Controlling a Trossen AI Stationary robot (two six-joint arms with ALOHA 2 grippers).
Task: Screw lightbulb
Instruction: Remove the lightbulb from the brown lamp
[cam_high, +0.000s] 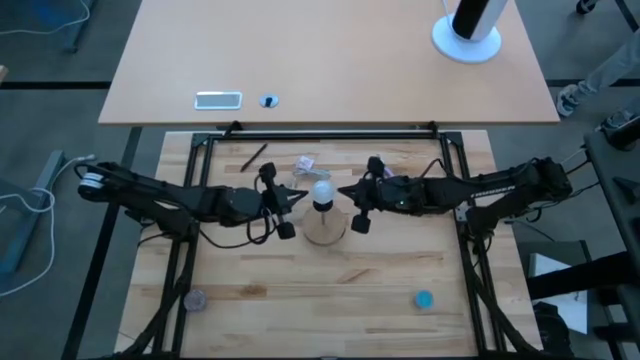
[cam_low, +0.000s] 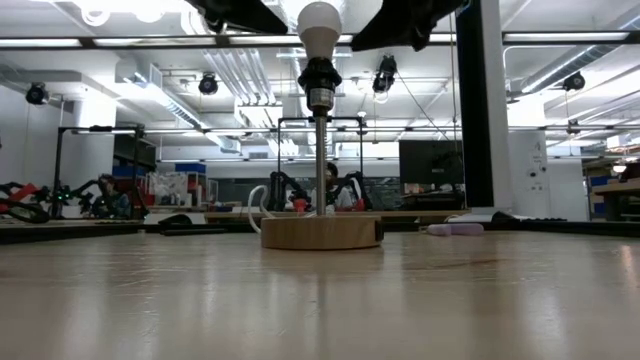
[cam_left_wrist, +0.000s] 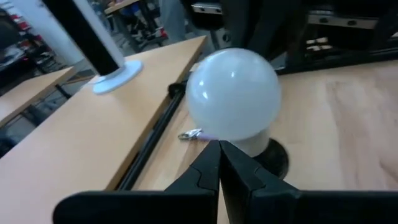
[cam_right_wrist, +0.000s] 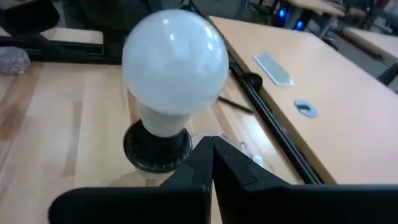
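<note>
The white frosted lightbulb (cam_high: 322, 192) stands upright with its base in the black socket (cam_low: 319, 75) on top of a thin rod that rises from the round wooden disc (cam_low: 320, 232). My left gripper (cam_left_wrist: 219, 148) is shut, its tips just left of the bulb's neck (cam_left_wrist: 252, 144). My right gripper (cam_right_wrist: 209, 140) is shut, its tips just right of the bulb's neck (cam_right_wrist: 163, 124). In the low view both grippers show as dark shapes on either side of the bulb (cam_low: 319, 25), with a gap to it.
A crumpled clear wrapper (cam_high: 305, 163) and a dark pen (cam_high: 252, 157) lie behind the lamp. A blue cap (cam_high: 424, 298) and a grey round piece (cam_high: 194, 299) lie near the front edge. The far table holds a white stand base (cam_high: 466, 42) and a silver flat device (cam_high: 218, 99).
</note>
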